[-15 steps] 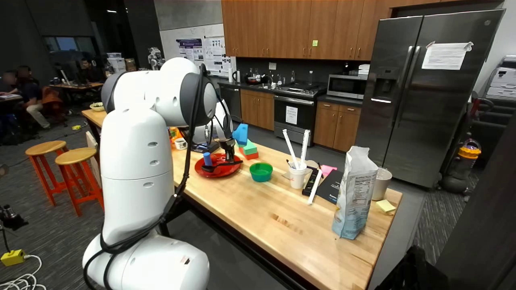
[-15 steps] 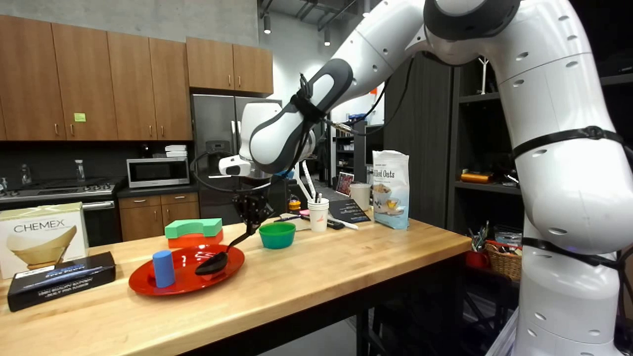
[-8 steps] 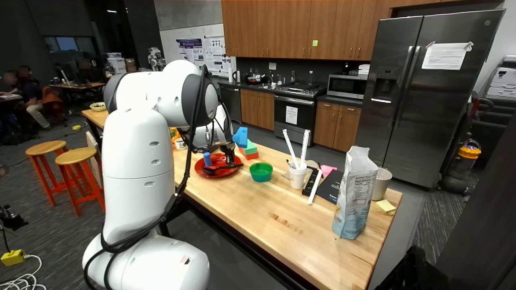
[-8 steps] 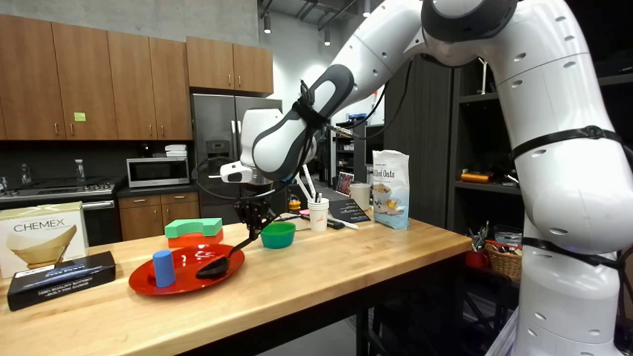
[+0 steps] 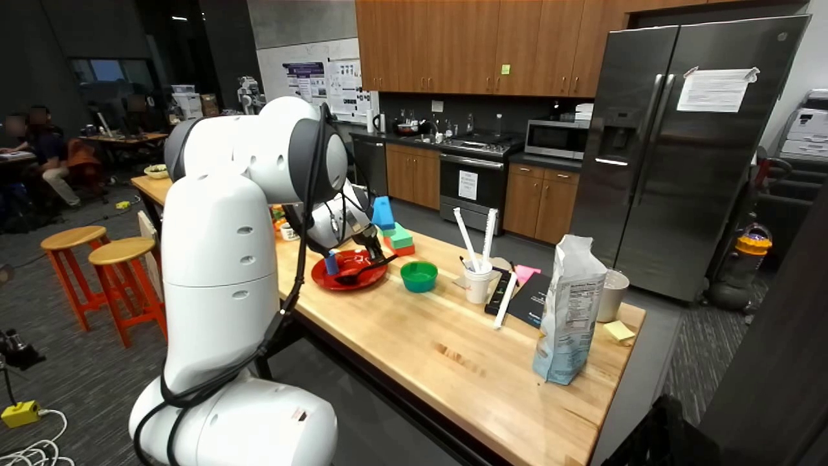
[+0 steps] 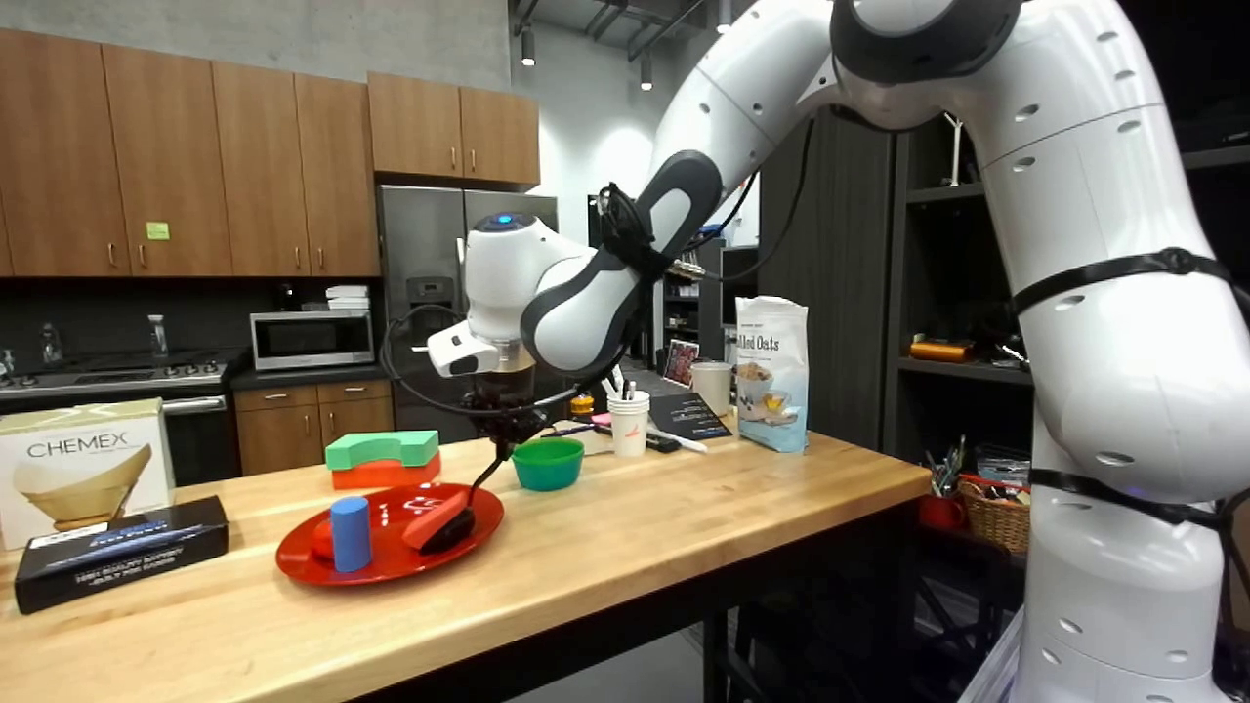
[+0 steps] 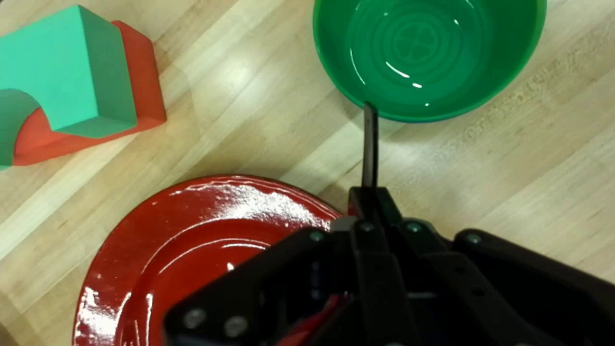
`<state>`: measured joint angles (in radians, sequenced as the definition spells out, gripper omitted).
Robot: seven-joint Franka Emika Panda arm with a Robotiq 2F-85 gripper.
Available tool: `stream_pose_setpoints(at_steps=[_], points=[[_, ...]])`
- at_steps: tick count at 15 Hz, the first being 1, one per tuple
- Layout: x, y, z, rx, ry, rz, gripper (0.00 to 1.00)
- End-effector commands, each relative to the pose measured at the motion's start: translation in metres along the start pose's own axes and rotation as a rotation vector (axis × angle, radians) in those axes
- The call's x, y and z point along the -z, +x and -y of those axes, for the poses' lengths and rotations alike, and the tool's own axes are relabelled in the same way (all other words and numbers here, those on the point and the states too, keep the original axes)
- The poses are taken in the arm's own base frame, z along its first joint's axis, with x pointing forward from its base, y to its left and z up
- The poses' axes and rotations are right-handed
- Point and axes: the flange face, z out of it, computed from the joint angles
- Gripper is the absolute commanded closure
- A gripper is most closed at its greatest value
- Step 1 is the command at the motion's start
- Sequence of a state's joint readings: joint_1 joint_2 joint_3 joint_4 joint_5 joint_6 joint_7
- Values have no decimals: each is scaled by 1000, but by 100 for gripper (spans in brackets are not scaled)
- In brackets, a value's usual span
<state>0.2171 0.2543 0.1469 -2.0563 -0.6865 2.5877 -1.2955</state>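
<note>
My gripper (image 7: 371,196) is shut on the handle of a black spoon (image 7: 370,144). In both exterior views the gripper (image 5: 376,257) (image 6: 503,447) is over the edge of the red plate (image 5: 381,279) (image 6: 391,576), and the spoon's bowl (image 5: 347,279) (image 6: 451,534) is down at the plate. A tilted red block (image 6: 430,524) is against the spoon's bowl; whether it rests on it I cannot tell. A blue cylinder (image 6: 351,535) stands on the plate, with another red piece (image 6: 322,540) partly hidden behind it. The spoon's bowl is hidden in the wrist view.
A green bowl (image 7: 423,113) is beside the plate, near the spoon's handle end. A green arch block (image 7: 43,62) lies on a red block (image 7: 144,86). A paper cup with straws (image 5: 477,285), an oats bag (image 5: 566,317), a black box (image 6: 122,557) and a Chemex box (image 6: 88,469) stand around.
The wrist has tilted and the spoon with it. The plate and blue cylinder have slid slightly toward the gripper. The red block now shows raised against the spoon's bowl.
</note>
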Motion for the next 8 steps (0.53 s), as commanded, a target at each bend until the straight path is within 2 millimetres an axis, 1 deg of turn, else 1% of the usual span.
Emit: stream_pose_setpoints(at_steps=[1,8], points=[[4,3,6,39,-28,74,99],[5,7,6,76,-94,184,99]])
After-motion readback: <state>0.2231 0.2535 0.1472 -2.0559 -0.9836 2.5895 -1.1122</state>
